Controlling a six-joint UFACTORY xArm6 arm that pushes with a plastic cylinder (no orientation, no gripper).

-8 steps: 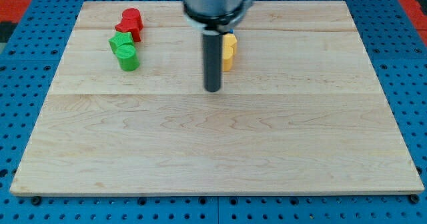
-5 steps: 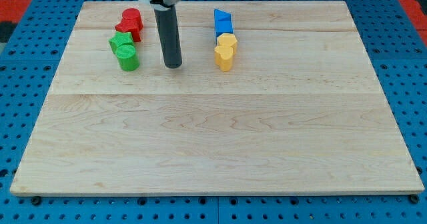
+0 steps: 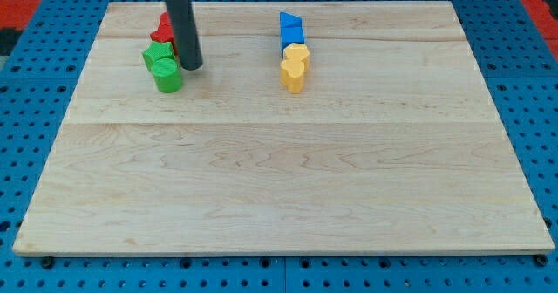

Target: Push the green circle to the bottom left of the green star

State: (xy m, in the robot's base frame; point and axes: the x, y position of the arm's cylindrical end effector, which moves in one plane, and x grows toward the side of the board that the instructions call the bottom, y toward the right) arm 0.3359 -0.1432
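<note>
The pale wooden counter (image 3: 288, 180) lies on a blue pegboard (image 3: 26, 110). My tip (image 3: 191, 67), the lower end of the straight dark rod, sits near the view's top left, just to the view's right of the green circle block (image 3: 166, 73); whether it touches that block cannot be told. There is no hand on this arm, only the rod, so nothing is clamped or held. The green circle block stands at the lower right of the green star block (image 3: 156, 55), the two touching. Above them, partly hidden behind the rod, are red blocks (image 3: 164, 30) whose shapes are unclear. Well apart, toward the view's top centre, a blue block (image 3: 290, 28) stands directly above a yellow block (image 3: 296, 66), touching it.
</note>
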